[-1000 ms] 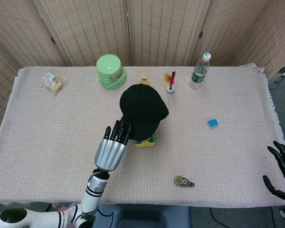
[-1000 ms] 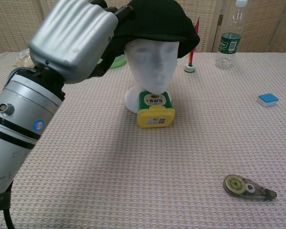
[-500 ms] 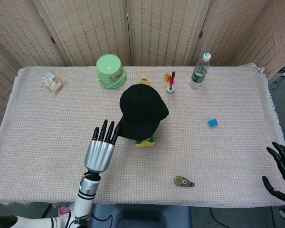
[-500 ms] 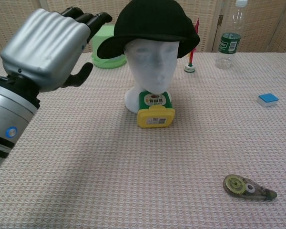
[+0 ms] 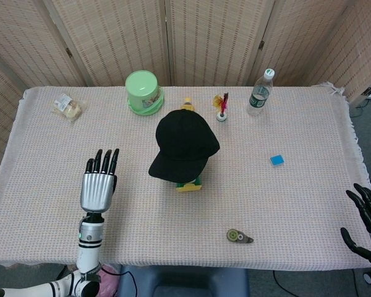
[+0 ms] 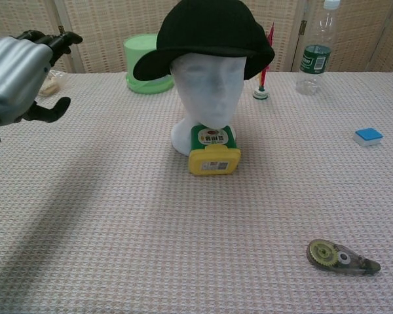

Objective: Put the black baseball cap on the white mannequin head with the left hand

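Overhead, the cap (image 5: 184, 145) sits on the mannequin head near the middle of the table (image 5: 297, 204), its brim pointing toward the near edge and slightly left; the cap hides the head itself from this view. A yellow box (image 5: 189, 184) peeks out just beside the brim on the near side. The left hand (image 5: 98, 185) hovers over the cloth well to the left of the cap, fingers straight and spread, grasping nothing. The right hand (image 5: 365, 226) shows only at the near right corner, over the table, with dark fingers spread apart and nothing in them. Along the far side stand a green tub (image 5: 143, 91), a bottle (image 5: 260, 93) and a small feathered toy (image 5: 221, 106); a snack packet (image 5: 68, 106) lies at the far left. A blue block (image 5: 277, 160) lies right of the cap, and a tape dispenser (image 5: 239, 236) lies near the front edge.

From the chest, the cap covers the top of the mannequin head (image 6: 210, 98), brim tilted down toward the left. The yellow box touches the base of the head on the near side. The left hand enters at the far left edge, released, thumb apart from the fingers, clear of the cap. The tape dispenser lies at the near right, the blue block further right.
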Available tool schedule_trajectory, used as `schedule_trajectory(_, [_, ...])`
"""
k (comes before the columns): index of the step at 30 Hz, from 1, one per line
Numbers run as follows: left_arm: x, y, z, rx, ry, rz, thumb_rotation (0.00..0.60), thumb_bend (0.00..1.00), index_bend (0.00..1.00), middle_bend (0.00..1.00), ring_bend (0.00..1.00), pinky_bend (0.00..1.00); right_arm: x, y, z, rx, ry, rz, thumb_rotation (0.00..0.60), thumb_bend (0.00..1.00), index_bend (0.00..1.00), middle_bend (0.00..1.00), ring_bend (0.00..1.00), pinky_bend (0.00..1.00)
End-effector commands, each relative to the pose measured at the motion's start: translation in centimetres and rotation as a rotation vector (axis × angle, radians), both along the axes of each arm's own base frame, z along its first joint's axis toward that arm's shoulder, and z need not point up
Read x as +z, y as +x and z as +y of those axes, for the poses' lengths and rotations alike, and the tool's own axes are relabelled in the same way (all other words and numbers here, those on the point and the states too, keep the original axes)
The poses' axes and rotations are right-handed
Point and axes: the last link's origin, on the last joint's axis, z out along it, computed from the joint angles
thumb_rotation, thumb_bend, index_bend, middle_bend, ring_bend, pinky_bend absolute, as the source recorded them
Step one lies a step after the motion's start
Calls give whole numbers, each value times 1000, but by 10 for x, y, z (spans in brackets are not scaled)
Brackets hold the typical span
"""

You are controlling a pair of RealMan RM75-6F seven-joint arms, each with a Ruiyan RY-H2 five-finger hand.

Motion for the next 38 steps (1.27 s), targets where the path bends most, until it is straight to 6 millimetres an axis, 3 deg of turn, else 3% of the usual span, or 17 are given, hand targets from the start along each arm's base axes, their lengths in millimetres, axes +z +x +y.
schedule_trajectory(1, [20,-28,9,63,-38,-104,600,393,118,213,168,322,0,0,0,-3,-2,0,600,343,0,0,0,0])
schedule_trajectory(9, [68,-64,15,92,-178,-409,600,380,118,211,126,277,-6,0,-5,-22,14,16,600,345,0,0,0,0])
schedule_trajectory(16, [104,-105,3,145,-318,-485,600,380,100,171,117,268,-16,2,-10,-36,36,43,600,347,0,0,0,0])
schedule_trajectory(20, [116,-131,-18,212,-408,-460,600,380,83,141,111,256,-23,2,-14,-52,55,61,600,348,0,0,0,0])
schedule_trajectory(29, [133,-161,-70,250,-407,-426,600,380,62,117,90,216,-30,1,-18,-76,69,86,600,348,0,0,0,0])
schedule_trajectory(32, [135,-166,-84,255,-326,-322,600,380,51,116,90,207,-32,1,-22,-86,70,91,600,349,0,0,0,0])
schedule_trajectory(38, [132,-168,-103,270,-275,-300,600,380,42,108,81,202,-41,2,-30,-91,94,110,600,349,0,0,0,0])
